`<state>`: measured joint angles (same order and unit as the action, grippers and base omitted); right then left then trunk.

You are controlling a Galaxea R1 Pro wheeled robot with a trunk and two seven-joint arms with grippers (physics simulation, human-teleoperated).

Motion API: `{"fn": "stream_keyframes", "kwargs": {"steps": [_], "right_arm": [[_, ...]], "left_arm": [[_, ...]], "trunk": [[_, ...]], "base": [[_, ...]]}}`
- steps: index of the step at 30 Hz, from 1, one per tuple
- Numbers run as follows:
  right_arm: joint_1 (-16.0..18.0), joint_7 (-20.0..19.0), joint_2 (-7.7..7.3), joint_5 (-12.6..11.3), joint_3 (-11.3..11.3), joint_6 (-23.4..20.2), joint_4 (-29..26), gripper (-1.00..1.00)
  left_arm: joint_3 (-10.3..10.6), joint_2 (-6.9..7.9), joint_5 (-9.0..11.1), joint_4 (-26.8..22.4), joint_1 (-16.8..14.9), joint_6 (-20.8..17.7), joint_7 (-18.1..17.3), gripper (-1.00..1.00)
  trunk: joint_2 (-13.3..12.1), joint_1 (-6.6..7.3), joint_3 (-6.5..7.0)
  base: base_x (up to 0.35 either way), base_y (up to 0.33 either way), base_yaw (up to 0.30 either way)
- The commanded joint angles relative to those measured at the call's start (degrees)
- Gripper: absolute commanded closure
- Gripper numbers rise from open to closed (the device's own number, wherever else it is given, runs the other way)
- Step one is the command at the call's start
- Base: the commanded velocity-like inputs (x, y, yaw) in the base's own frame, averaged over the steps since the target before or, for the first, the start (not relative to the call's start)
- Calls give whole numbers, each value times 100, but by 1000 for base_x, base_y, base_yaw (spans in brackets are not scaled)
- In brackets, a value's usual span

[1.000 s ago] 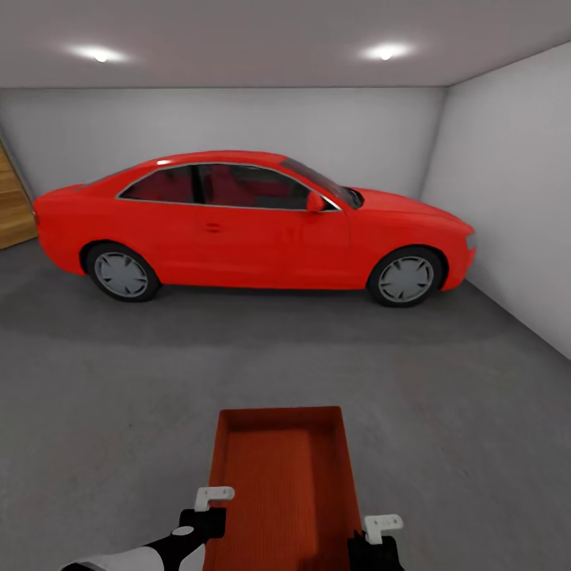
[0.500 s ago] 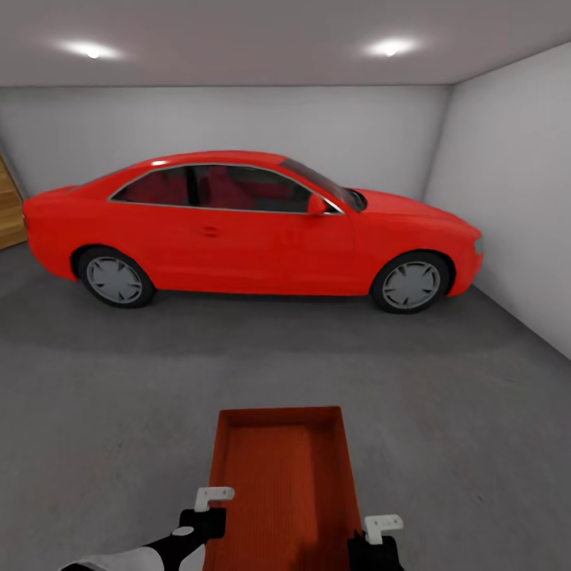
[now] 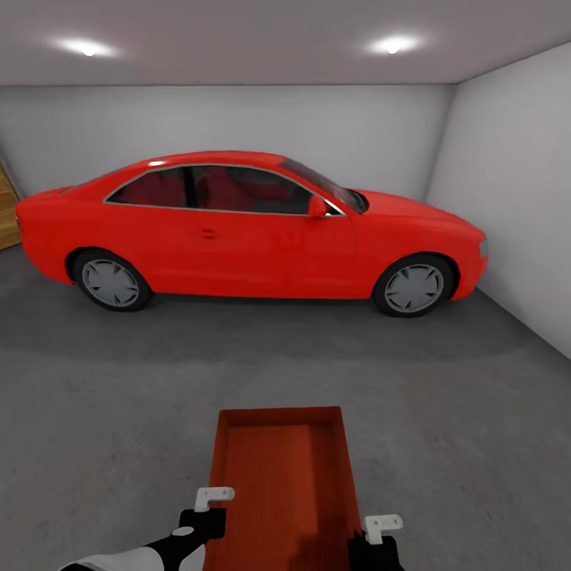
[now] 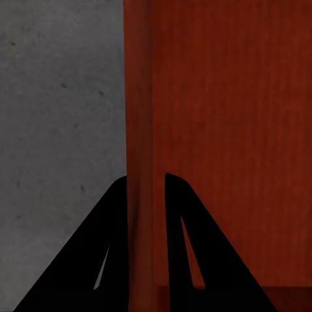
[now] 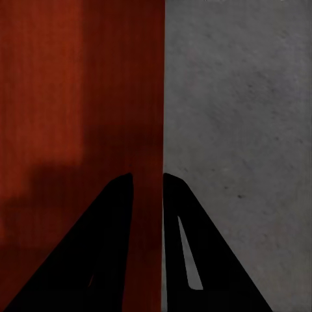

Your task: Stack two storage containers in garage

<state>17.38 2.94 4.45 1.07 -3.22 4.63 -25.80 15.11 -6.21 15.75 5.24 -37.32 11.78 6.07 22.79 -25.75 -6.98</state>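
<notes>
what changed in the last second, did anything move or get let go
The view moved slightly closer: the red two-door car grew and the wooden plank door slid left in the picture, which is camera motion, not theirs. The orange-red plastic bin sits the same, with the left hand and right hand clamped on its side walls as before.

Red car [image 3: 254,226] on concrete floor [image 3: 119,396]

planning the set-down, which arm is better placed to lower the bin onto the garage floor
Neither alone, probably. The left gripper is shut on the storage container's left wall and the right gripper on its right wall, level with each other. The grey concrete floor ahead is bare, so lowering both together looks best.
</notes>
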Motion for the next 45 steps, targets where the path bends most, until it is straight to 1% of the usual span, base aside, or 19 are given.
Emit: {"fn": "stream_keyframes", "kwargs": {"steps": [1,9,45], "right_arm": [[2,13,3,-19,-26,11,19,100],[2,21,3,-19,-38,-13,17,100],[2,39,3,-19,-39,1,13,100]], "left_arm": [[-123,-188,-98,-190,-12,26,-28,100],[-123,-177,-96,-190,-12,26,-43,100],[-131,-209,-92,-190,-12,22,-21,100]], "trunk": [[12,-3,-12],[12,-3,-42],[12,-3,-375]], "base": [[4,0,0],[1,0,0],[0,0,0]]}}
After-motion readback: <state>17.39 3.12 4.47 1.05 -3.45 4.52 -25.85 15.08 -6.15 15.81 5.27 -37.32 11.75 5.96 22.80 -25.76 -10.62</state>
